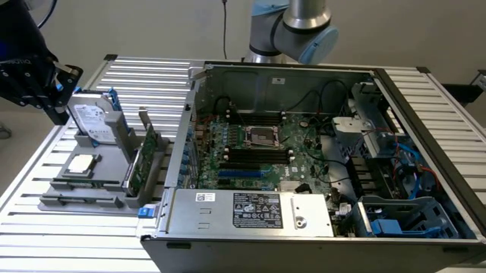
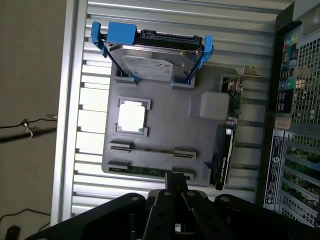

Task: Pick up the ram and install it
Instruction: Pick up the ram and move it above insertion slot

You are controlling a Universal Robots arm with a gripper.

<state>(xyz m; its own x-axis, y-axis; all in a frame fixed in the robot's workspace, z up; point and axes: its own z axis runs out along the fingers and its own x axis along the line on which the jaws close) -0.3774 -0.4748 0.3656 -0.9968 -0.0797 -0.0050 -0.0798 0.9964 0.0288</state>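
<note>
The ram [image 2: 142, 171] is a thin green stick that stands on edge in the outer slot of the grey holder [image 2: 165, 130]. In the exterior view the ram [image 1: 87, 182] sits near the holder's front edge. My gripper [image 2: 174, 179] hovers above the holder with its black fingers pressed together and nothing between them, the tips just over the ram's slot. From the exterior view, my gripper [image 1: 59, 116] hangs at the far left, above the front part of the holder [image 1: 83, 196]. The open computer case [image 1: 319, 227] lies to the exterior view's right, with the motherboard [image 1: 258, 148] and its black memory slots exposed.
On the holder stand a hard drive [image 2: 152, 57] in a blue bracket, a square silver processor [image 2: 132, 116] and a broader green expansion card [image 2: 226, 150]. A second slot [image 2: 150, 150] beside the ram also holds a thin stick. The slatted metal table [image 1: 68, 250] carries everything.
</note>
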